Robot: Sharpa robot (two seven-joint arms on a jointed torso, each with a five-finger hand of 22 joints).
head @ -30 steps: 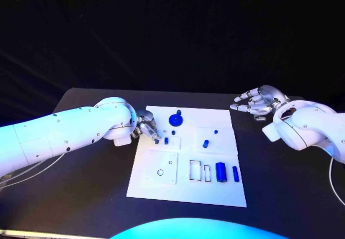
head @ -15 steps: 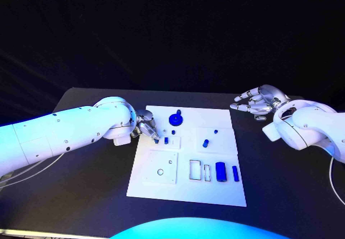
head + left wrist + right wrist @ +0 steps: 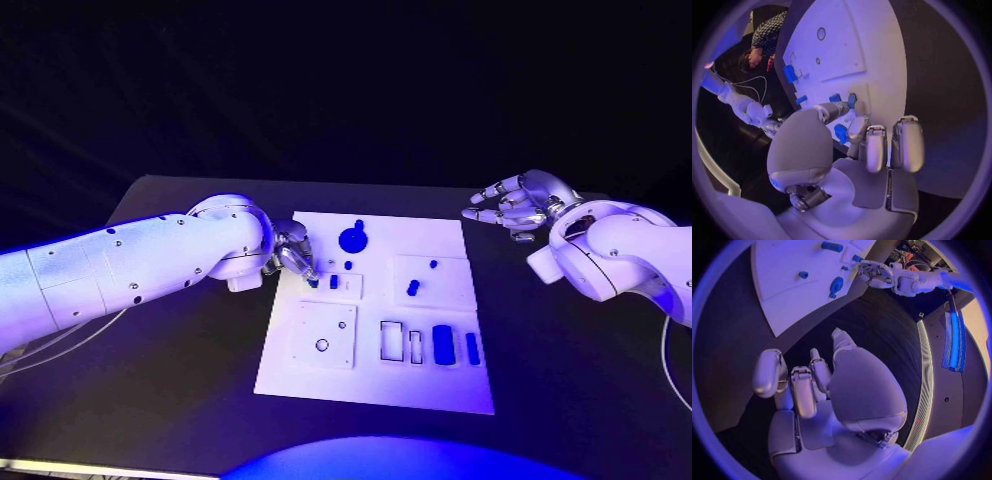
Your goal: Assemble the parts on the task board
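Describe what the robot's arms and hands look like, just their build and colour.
Both arms are smooth white rounded shells dotted with small dark screw holes. The left hand and right hand are silver metal with jointed fingers and rounded pale pads. Thin pale cables trail beside the left arm.

This place looks like a robotics lab or a demonstration stand, not a home. A black desk [image 3: 173, 400] stands before a fully dark background, and coloured blue-violet light falls over everything. On the desk lies a white task board [image 3: 375, 385] with cut-out slots and small blue parts [image 3: 443, 344], which is a test fixture and not a household object. Two white robot arms reach in from the sides, each ending in a silver robot hand, the left robot hand [image 3: 293, 252] at the board's edge and the right robot hand [image 3: 508, 208] above the desk. In the right wrist view, a glowing light strip [image 3: 954, 340] stands at the side of the room.
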